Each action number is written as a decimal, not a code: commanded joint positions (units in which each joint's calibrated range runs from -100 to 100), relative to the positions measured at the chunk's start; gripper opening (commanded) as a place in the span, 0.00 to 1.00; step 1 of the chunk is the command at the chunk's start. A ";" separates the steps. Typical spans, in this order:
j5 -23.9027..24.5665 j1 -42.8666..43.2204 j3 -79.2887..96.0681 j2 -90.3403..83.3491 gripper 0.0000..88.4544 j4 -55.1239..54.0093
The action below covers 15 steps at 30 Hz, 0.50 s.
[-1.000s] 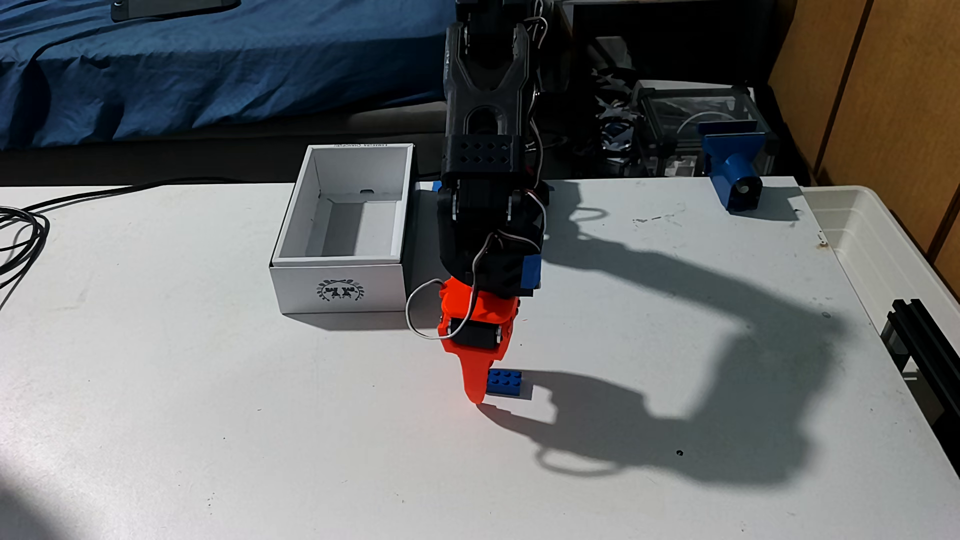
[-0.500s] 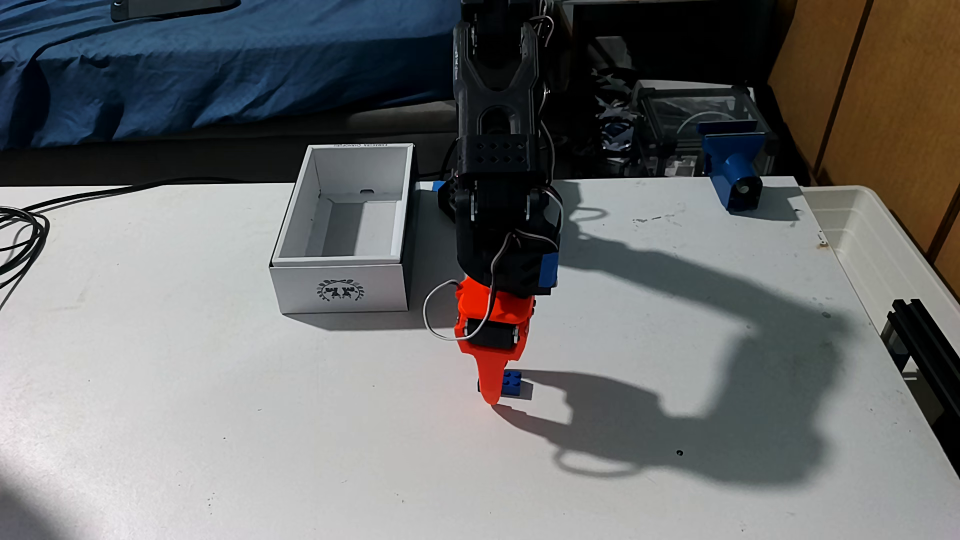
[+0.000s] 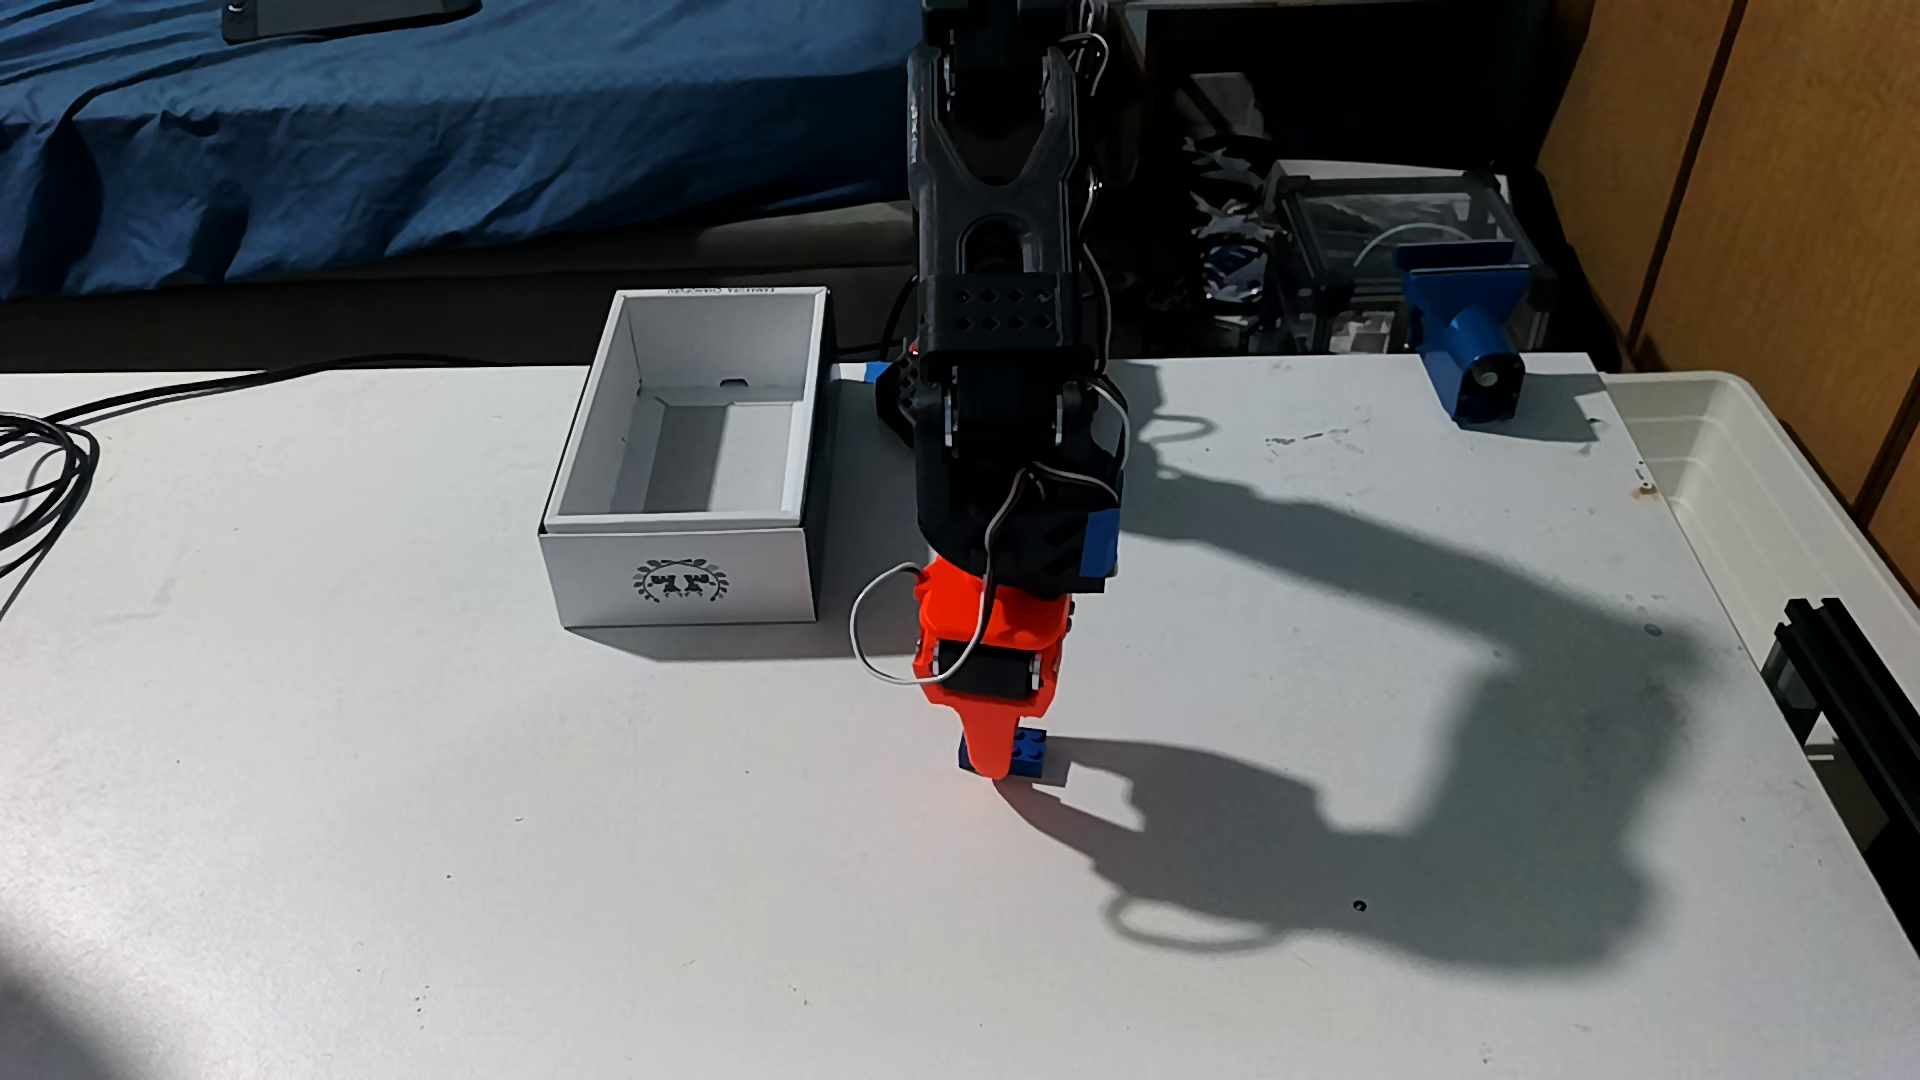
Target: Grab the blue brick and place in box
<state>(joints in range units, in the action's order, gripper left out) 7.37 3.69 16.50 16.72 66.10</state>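
hard sunlight falls on a white table (image 3: 416,831), with rumpled blue bedding (image 3: 416,135) and wooden panels (image 3: 1766,156) behind it.

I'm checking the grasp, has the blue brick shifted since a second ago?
Yes. Judged against the box, which stayed put, the blue brick has slid slightly back; the orange hand now covers its middle.

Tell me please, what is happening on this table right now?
A black robot arm with an orange two-finger gripper is reaching down onto a small bright-blue plastic toy brick on the white table. The orange finger covers the brick's middle; whether the jaws have closed on it cannot be told. The brick seems to be low at the table surface. The open white cardboard box with a dark wreath emblem stands to the left, with nothing visible inside.
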 commanded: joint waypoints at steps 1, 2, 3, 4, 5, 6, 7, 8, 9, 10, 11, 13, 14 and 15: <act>-0.08 0.10 0.10 -0.70 0.01 0.13; -0.08 0.10 0.10 -0.78 0.01 0.21; -0.13 0.10 0.10 -1.21 0.01 0.21; -0.19 0.02 0.10 -1.46 0.01 0.56; -0.24 -0.05 -0.08 -1.63 0.01 0.99; -0.34 -0.12 -0.52 -1.80 0.01 1.33; -0.40 -0.42 -0.79 -2.05 0.01 2.02; -0.45 -0.72 -1.23 -2.81 0.01 3.06; -0.61 -0.94 -1.59 -3.91 0.01 3.92; -1.03 -1.02 -1.68 -5.10 0.01 4.69; -1.40 -1.16 -1.68 -6.45 0.01 5.38; -2.08 -2.20 -1.68 -9.24 0.01 7.11; -2.45 -2.65 -1.68 -10.51 0.01 7.71; -2.71 -3.02 -1.59 -11.61 0.01 8.23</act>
<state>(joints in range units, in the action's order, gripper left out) 5.58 1.92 16.58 10.39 72.60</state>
